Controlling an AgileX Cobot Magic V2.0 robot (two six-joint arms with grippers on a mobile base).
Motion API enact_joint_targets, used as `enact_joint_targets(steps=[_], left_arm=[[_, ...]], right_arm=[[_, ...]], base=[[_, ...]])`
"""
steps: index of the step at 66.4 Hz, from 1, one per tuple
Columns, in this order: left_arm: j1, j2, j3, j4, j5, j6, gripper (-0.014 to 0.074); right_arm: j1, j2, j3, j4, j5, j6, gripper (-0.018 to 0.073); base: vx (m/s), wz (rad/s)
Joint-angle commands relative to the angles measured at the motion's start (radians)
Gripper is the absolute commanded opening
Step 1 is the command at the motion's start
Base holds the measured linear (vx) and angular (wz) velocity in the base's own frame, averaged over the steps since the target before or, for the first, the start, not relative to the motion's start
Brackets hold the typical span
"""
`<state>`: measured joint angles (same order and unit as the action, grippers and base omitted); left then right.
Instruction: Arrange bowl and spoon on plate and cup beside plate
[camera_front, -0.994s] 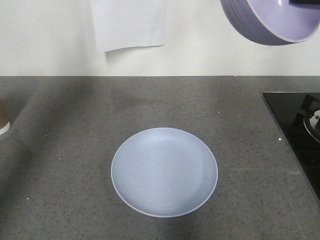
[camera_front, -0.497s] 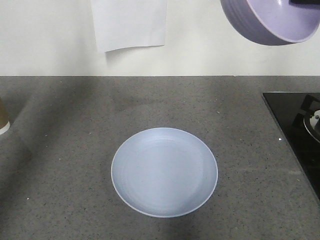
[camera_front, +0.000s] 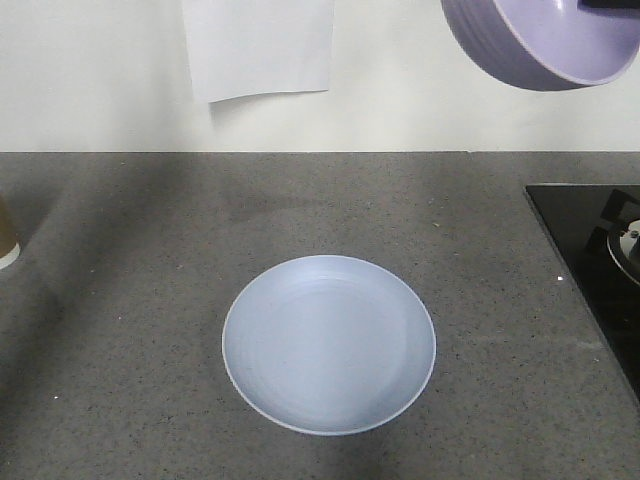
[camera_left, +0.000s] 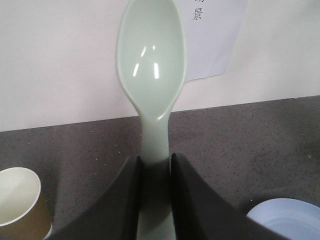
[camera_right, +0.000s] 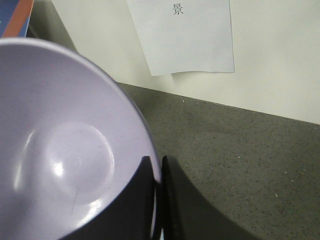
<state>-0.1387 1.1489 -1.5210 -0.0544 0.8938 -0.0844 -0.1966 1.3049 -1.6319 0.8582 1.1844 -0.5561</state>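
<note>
The pale blue plate (camera_front: 329, 343) lies flat on the grey counter, front centre. High at the upper right hangs the lavender bowl (camera_front: 545, 42), tilted; my right gripper (camera_right: 156, 165) is shut on its rim, one finger inside and one outside. The bowl's inside (camera_right: 65, 150) fills the left of the right wrist view. My left gripper (camera_left: 155, 162) is shut on the handle of the mint-green spoon (camera_left: 152, 60), scoop pointing up. The brown cup (camera_left: 20, 205) stands upright at the counter's left edge, also seen as a sliver (camera_front: 6, 235). The plate's edge (camera_left: 290, 217) shows lower right.
A black glass hob (camera_front: 595, 260) with a burner sits at the counter's right side. A white paper sheet (camera_front: 258, 45) hangs on the cream wall behind the counter.
</note>
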Motion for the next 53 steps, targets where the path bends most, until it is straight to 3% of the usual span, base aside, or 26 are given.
enact_joint_targets(steps=[1, 53], left_arm=[[-0.001, -0.018, -0.027, -0.011, -0.066, -0.001, -0.0006], [-0.001, -0.018, -0.027, -0.011, -0.066, -0.001, -0.0006]], right_arm=[[-0.005, -0.026, -0.029, 0.054, -0.042, -0.009, -0.0010], [-0.005, -0.026, -0.029, 0.054, -0.042, -0.009, -0.0010]], base=[[0.00, 0.00], [0.00, 0.00]])
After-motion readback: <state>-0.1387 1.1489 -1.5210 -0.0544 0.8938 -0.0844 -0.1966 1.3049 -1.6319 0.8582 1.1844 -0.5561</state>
